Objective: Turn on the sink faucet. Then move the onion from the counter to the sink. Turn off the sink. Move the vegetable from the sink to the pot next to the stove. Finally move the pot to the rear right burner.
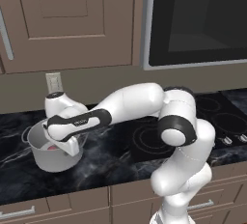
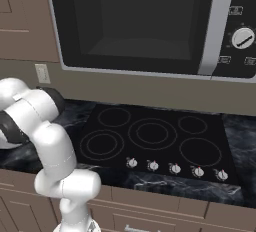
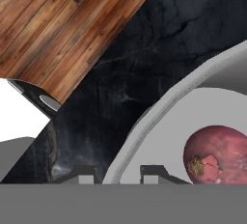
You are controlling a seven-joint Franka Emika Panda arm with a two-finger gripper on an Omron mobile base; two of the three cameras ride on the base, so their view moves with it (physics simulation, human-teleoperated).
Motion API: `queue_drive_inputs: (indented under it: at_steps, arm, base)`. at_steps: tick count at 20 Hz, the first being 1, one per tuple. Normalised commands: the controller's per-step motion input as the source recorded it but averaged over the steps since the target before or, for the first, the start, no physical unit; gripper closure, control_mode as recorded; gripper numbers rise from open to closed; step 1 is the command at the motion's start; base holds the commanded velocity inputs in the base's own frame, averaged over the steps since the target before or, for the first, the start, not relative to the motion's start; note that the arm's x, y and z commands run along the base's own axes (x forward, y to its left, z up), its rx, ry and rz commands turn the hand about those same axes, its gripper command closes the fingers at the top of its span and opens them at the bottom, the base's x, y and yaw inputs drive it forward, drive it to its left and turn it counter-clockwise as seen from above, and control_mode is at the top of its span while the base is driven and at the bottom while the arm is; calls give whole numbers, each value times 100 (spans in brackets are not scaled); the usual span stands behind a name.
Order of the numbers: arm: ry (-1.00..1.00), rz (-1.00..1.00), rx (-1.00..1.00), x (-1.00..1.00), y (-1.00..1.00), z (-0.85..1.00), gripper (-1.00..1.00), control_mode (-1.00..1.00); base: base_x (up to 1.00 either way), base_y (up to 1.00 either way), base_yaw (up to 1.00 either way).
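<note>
A grey pot (image 1: 53, 162) stands on the black marble counter (image 1: 101, 170), left of the stove (image 1: 144, 138). The reddish-pink onion (image 1: 49, 146) lies inside it, and it looms large in the hand view (image 3: 217, 155). My gripper (image 1: 67, 146) is at the pot's near right rim. In the hand view the gripper (image 3: 118, 174) straddles the pot's rim (image 3: 159, 107), one finger inside and one outside, open around it. The stove (image 2: 150, 136) shows its rear right burner (image 2: 192, 124) bare. The sink and its faucet are out of view.
A black microwave (image 2: 140, 21) hangs above the stove. Knobs (image 2: 175, 168) line the stove's front edge. A wall outlet (image 1: 54, 82) sits behind the pot. Wooden floor (image 3: 62, 20) lies beyond the counter's edge in the hand view.
</note>
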Motion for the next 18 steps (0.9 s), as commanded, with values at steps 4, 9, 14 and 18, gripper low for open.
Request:
queue_drive_inputs:
  at_steps: [4,9,14,18]
  arm:
    - [-8,-7,3,-19,-14,0,100,-100]
    - [-11,-11,1,-34,-26,9,100,-100]
    - [-15,-13,0,-57,-40,31,100,-100]
    - [-20,-12,0,-53,-47,42,100,-100]
  base:
    - [0,0,0]
    - [0,0,0]
    - [0,0,0]
    - [0,0,0]
